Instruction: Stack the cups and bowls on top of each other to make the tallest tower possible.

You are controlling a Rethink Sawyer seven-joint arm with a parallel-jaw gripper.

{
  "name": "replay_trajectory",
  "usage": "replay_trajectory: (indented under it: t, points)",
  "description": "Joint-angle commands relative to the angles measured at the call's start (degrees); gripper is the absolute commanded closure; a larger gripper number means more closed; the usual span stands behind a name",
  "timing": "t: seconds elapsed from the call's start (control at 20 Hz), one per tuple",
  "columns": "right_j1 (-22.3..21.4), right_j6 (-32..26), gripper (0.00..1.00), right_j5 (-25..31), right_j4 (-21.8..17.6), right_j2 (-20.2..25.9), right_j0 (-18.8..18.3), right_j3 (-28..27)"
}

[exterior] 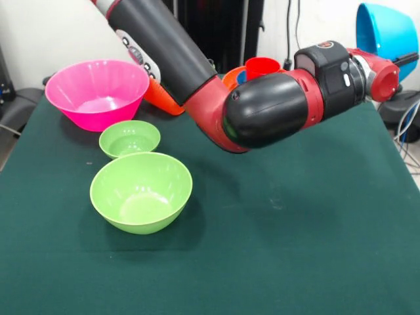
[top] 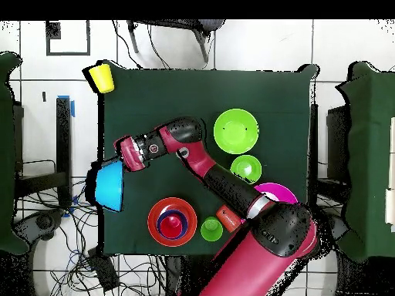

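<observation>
My gripper (exterior: 401, 61) (top: 121, 156) reaches past the table's side edge, shut on the rim of the large blue bowl (exterior: 387, 34) (top: 109, 186), which hangs tilted in the air. The wide orange bowl (top: 156, 231) holds a small dark blue bowl (top: 163, 220) with the red cup (exterior: 262, 66) (top: 173, 224) in it. A light green cup (top: 211, 229) stands beside it, and an orange cup (exterior: 159, 98) (top: 231, 219) lies by the arm. The pink bowl (exterior: 97, 92) (top: 279, 190), small green bowl (exterior: 129, 138) (top: 245, 168) and large green bowl (exterior: 141, 191) (top: 234, 129) sit apart.
A yellow cup (top: 101, 76) sits at a front corner of the dark green table (exterior: 295, 249) (top: 154, 108). The arm (exterior: 262, 105) stretches low across the table's back half. Cables lie on the floor beside the table (top: 69, 231).
</observation>
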Motion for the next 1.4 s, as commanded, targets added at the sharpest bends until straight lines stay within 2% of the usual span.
replay_trajectory:
  t: [0.05,0.45,0.65,0.85,1.05,1.4]
  points:
    - [-5.6,-4.4,1.0,-2.9,-4.6,-1.3,0.5,1.5]
    - [-11.0,-2.1,1.0,-7.0,-6.7,-0.1,0.5,5.8]
    - [-14.6,-4.7,1.0,-7.5,-11.7,-1.1,2.5,3.0]
    - [-16.5,-5.8,1.0,-7.8,-15.7,-2.3,3.4,1.0]
    - [-19.2,-3.2,1.0,-10.7,-17.4,-2.7,3.6,2.6]
    - [-28.4,4.9,1.0,-19.8,-20.3,-4.7,5.8,7.4]
